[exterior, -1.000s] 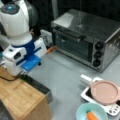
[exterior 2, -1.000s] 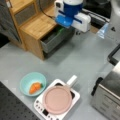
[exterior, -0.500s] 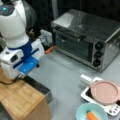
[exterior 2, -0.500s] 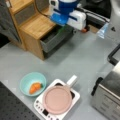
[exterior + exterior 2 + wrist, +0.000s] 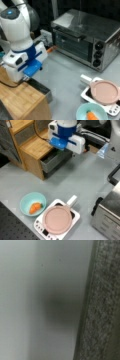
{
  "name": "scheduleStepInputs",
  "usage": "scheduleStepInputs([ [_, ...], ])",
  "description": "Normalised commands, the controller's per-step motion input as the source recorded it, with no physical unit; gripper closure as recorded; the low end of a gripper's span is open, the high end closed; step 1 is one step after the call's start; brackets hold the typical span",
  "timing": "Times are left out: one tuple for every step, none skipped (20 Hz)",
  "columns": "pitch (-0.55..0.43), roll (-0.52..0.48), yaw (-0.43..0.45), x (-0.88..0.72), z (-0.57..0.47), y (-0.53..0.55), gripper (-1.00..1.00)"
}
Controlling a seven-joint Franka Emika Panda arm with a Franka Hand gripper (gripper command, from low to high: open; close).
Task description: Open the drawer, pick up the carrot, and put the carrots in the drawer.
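Drawer [image 5: 56,160] stands partly pulled out of the wooden-topped cabinet [image 5: 35,146] at upper left in a front view; in a front view it shows at lower left [image 5: 41,87]. Claw [image 5: 60,151] sits low over the drawer's opening, fingers hidden behind the blue-and-white wrist housing; released or clenched, cannot tell. Carrot [image 5: 35,207] lies in the teal bowl [image 5: 26,200] at lower left, well apart from the claw; also seen at bottom edge [image 5: 91,116]. Wrist view: only blurred grey surfaces.

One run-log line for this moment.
gripper: at drawer front | drawer: partly open | carrot: in light-blue bowl, untouched
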Motion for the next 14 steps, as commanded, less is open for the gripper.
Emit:
scheduleStepInputs([
  [0.081,0.021,-0.004,0.15,0.02,-0.14,-1.0],
  [0.078,0.026,-0.01,0.14,0.02,-0.13,-1.0],
  [0.078,0.023,-0.015,0.13,0.02,-0.12,-1.0],
  [0.078,0.022,-0.017,0.13,0.03,-0.12,-1.0],
  [0.079,0.017,-0.019,0.13,0.02,-0.11,-1.0],
  [0.076,0.014,-0.02,0.13,0.01,-0.1,-1.0],
  [0.077,0.0,-0.02,0.13,-0.01,-0.08,-1.0],
  [0.073,-0.01,-0.023,0.13,-0.03,-0.06,-1.0],
  [0.072,-0.012,-0.024,0.12,-0.04,-0.05,-1.0],
  [0.07,-0.015,-0.025,0.12,-0.06,-0.03,-1.0],
  [0.076,-0.021,-0.024,0.12,-0.08,-0.02,-1.0],
  [0.079,-0.028,-0.027,0.12,-0.09,0.01,-1.0],
  [0.077,-0.03,-0.029,0.12,-0.1,0.02,-1.0],
  [0.074,-0.036,-0.033,0.12,-0.1,0.03,-1.0],
])
